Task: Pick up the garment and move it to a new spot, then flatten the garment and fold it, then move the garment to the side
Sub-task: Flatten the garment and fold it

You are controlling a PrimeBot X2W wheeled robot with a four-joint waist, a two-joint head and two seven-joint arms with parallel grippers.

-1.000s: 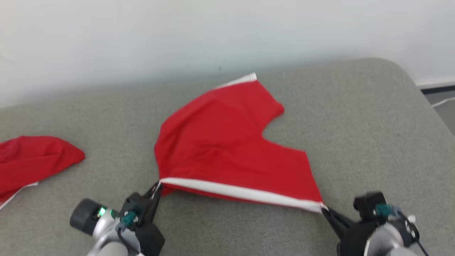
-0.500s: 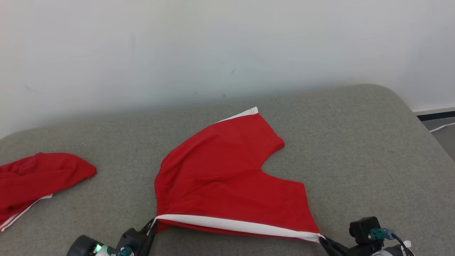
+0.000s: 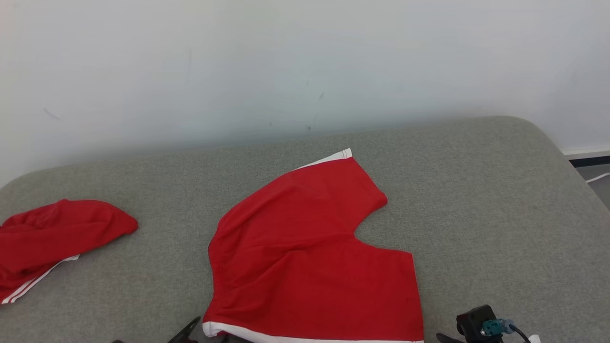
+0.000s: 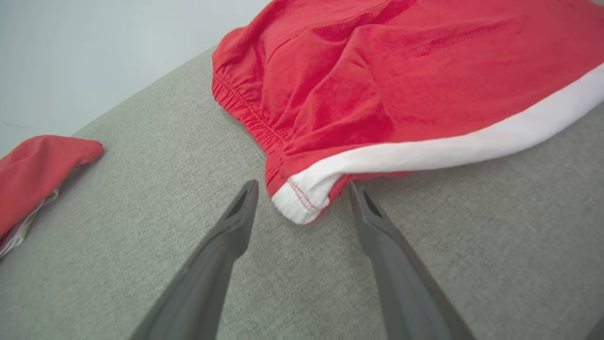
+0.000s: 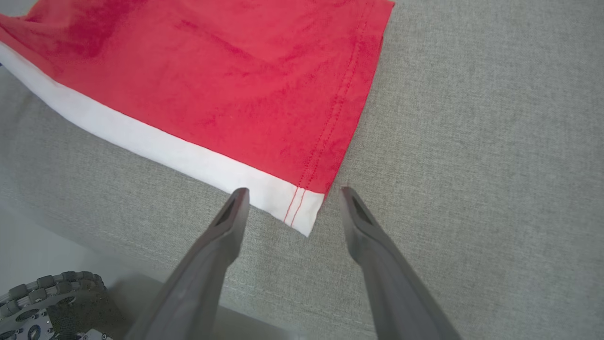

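A red garment (image 3: 305, 247) with a white band is lying spread on a grey cushion (image 3: 476, 200), near its front edge. The left gripper (image 4: 304, 185) is sitting with fingers apart around one white corner, and the right gripper (image 5: 295, 190) is doing likewise at the other corner, with neither clamping anything. A second red garment (image 3: 57, 233) is lying well apart to the left.

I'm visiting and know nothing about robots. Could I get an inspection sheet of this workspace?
Surface: grey fabric cushion.
Job's things: red shorts spread nearly flat, white band along the near edge.
Clutter: second red garment, bunched at the left.
Grippers: left gripper and right gripper open, each straddling a near corner of the shorts.
Cables: white cable on the floor, far right.
Surroundings: white wall behind.
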